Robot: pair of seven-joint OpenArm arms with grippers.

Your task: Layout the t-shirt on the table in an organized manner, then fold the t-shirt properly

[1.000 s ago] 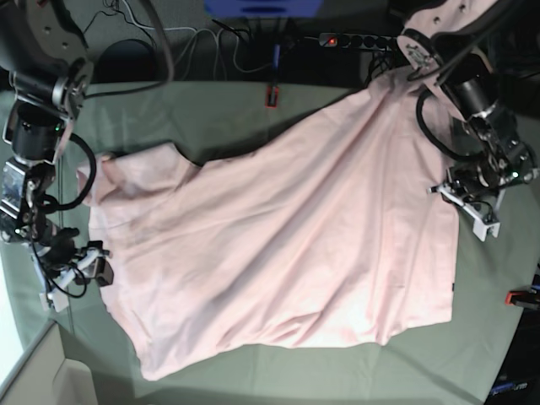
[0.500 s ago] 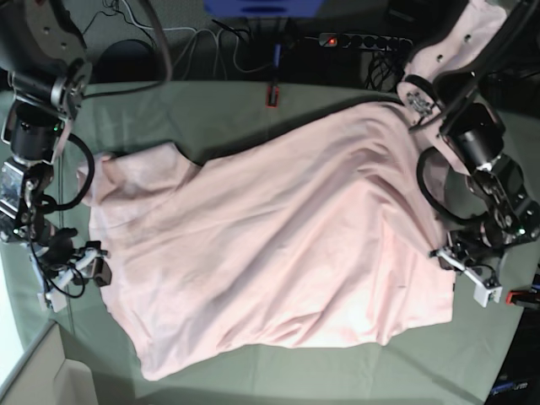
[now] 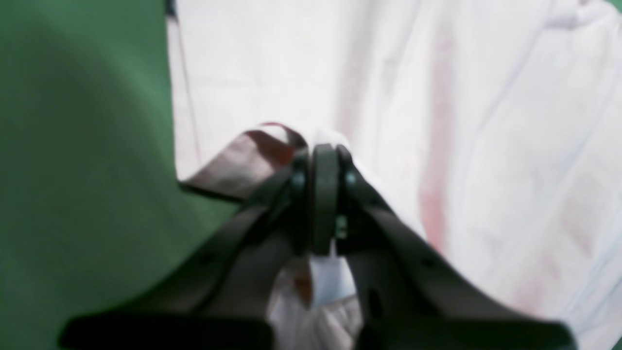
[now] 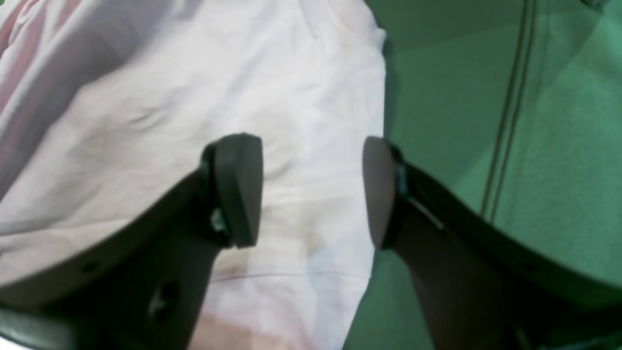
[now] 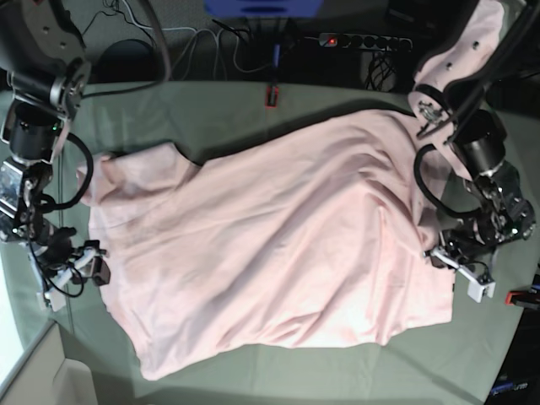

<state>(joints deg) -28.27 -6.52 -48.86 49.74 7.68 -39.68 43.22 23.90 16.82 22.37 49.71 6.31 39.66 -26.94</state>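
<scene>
A: Where is the t-shirt [image 5: 278, 253]?
B: Spread across the green surface [image 5: 219, 110], plain pink side up, rumpled, one sleeve toward the right arm's side.
A: And the left tool [image 3: 323, 194]?
B: Pressed together, pinching a fold of the shirt's edge.
A: The right tool [image 4: 311, 189]?
B: Spread wide, holding nothing, over the shirt's edge where it meets the surface.

Pink t-shirt [image 5: 278, 253] spread across table [image 5: 211, 114]
</scene>
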